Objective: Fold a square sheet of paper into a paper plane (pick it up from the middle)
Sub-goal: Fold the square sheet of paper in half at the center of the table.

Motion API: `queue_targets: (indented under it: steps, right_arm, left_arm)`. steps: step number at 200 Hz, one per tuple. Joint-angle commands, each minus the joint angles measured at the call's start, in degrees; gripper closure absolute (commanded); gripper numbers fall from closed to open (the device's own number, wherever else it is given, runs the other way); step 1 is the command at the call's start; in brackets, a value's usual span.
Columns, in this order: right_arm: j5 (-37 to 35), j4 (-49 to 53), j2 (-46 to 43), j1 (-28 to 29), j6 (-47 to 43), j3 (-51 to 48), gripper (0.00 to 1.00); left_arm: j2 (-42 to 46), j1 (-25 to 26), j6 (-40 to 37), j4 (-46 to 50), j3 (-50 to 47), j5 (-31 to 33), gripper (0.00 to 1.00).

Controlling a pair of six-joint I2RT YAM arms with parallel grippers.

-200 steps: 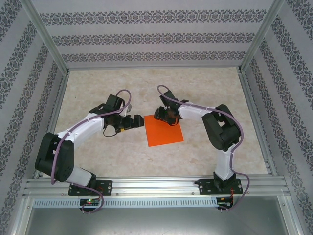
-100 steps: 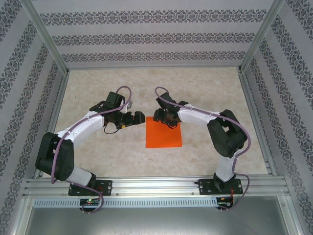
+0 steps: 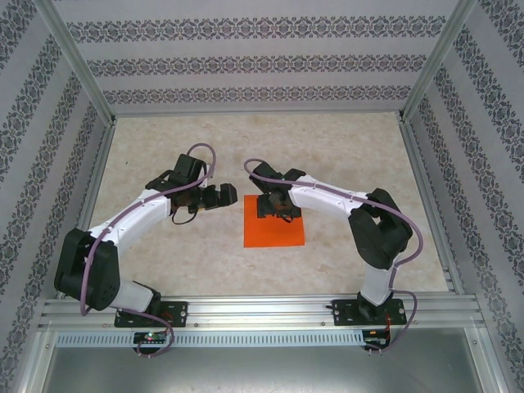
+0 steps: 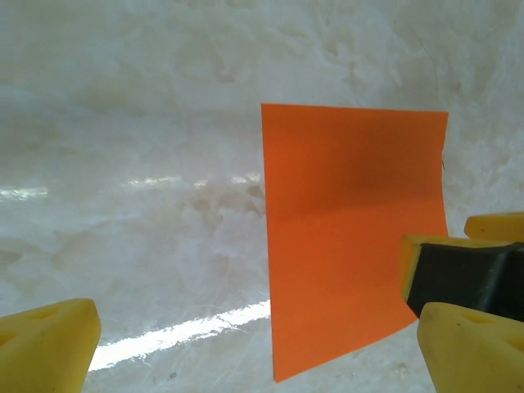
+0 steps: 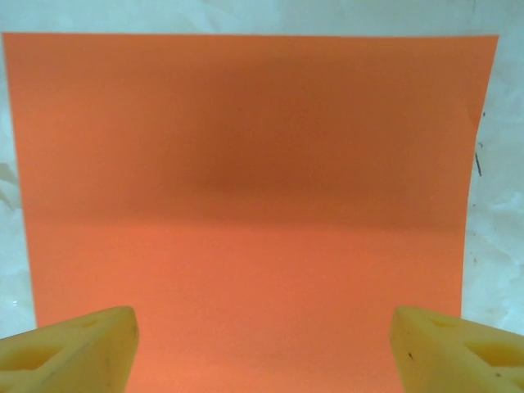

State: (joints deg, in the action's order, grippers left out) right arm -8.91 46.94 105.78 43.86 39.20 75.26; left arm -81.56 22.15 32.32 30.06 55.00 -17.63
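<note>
The square sheet of paper (image 3: 275,231) is bright orange and lies flat on the table between my two arms; the paper plane is out of view. My right gripper (image 3: 274,210) hangs over the sheet's far edge. In the right wrist view it (image 5: 262,352) is open, its yellow fingertips (image 5: 70,348) spread wide with the sheet (image 5: 246,164) under the gap. My left gripper (image 3: 228,196) is just left of the sheet's far left corner. It (image 4: 258,352) is open with bare table between its fingers. The sheet (image 4: 344,246) lies right of centre there.
The marbled beige tabletop (image 3: 164,147) is ringed by aluminium rails and patterned walls (image 3: 262,57). One finger of the right gripper (image 4: 458,266) shows at the sheet's right edge in the left wrist view.
The right gripper drew back a little over the sheet and its jaws spread wider. The sheet turned squarer to the table. The left gripper drew slightly back and left.
</note>
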Motion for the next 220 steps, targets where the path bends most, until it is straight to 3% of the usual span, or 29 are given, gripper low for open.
queue_targets:
  steps: [1, 87, 220]
  right_arm:
    - [0.47, 1.09, 2.24, 1.05, -1.13, 1.21, 0.17]
    - [1.86, 0.78, 6.34, 1.14, -0.04, 3.84, 0.13]
    - [3.10, -1.69, 7.98, 1.03, 2.72, 2.46, 0.11]
  left_arm:
    - [1.48, -0.23, 0.76, -0.29, 0.27, 3.07, 0.00]
    - [-1.66, -0.18, 0.29, -3.16, 0.17, -4.38, 0.00]
    - [-2.75, -0.25, -0.24, -2.64, 0.28, -3.90, 0.00]
